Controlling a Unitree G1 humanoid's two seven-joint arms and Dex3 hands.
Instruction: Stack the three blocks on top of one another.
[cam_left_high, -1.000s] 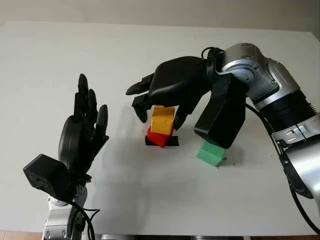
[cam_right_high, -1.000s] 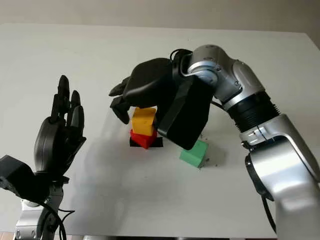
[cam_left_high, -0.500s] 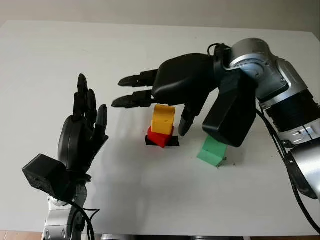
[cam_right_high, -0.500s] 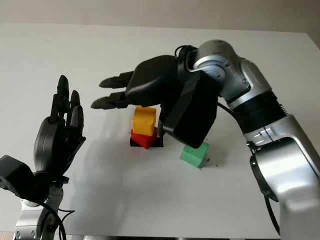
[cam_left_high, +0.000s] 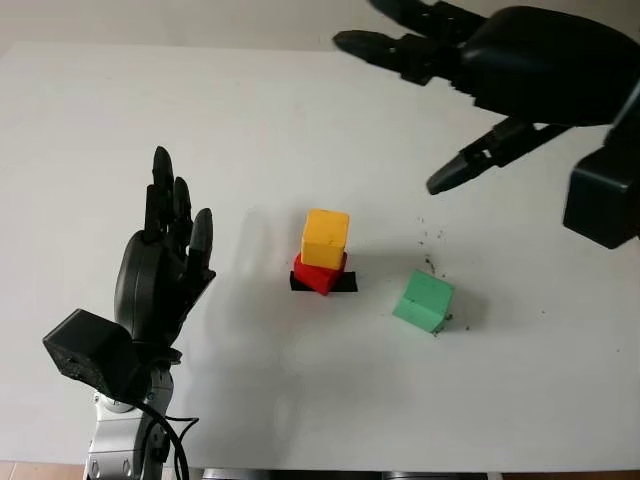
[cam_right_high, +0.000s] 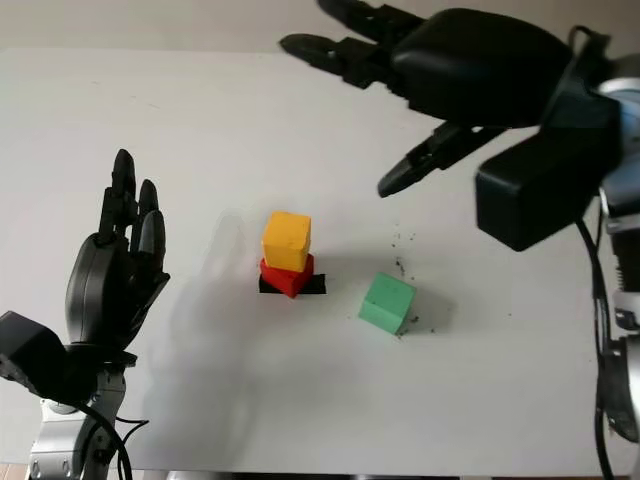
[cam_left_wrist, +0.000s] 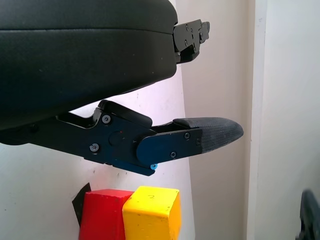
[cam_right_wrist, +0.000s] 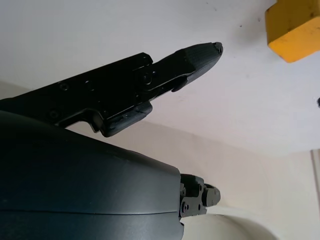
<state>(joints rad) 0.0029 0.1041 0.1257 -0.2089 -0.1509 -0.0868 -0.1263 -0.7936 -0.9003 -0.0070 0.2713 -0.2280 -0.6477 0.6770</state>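
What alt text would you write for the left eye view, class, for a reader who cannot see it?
A yellow block sits on a red block mid-table, a green block lying separately beside them. The open right hand is raised above; the open left hand waits upright.

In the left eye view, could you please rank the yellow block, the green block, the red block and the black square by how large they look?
1. Yellow block and green block: they look about alike, so I would not rank them.
2. Red block: mostly covered by the yellow block on top of it.
3. Black square: just slivers show beneath the red block.

Three blocks are sitting on the table (cam_left_high: 120, 120): one yellow block (cam_left_high: 325, 238), one red block (cam_left_high: 318, 273), one green block (cam_left_high: 423, 301).
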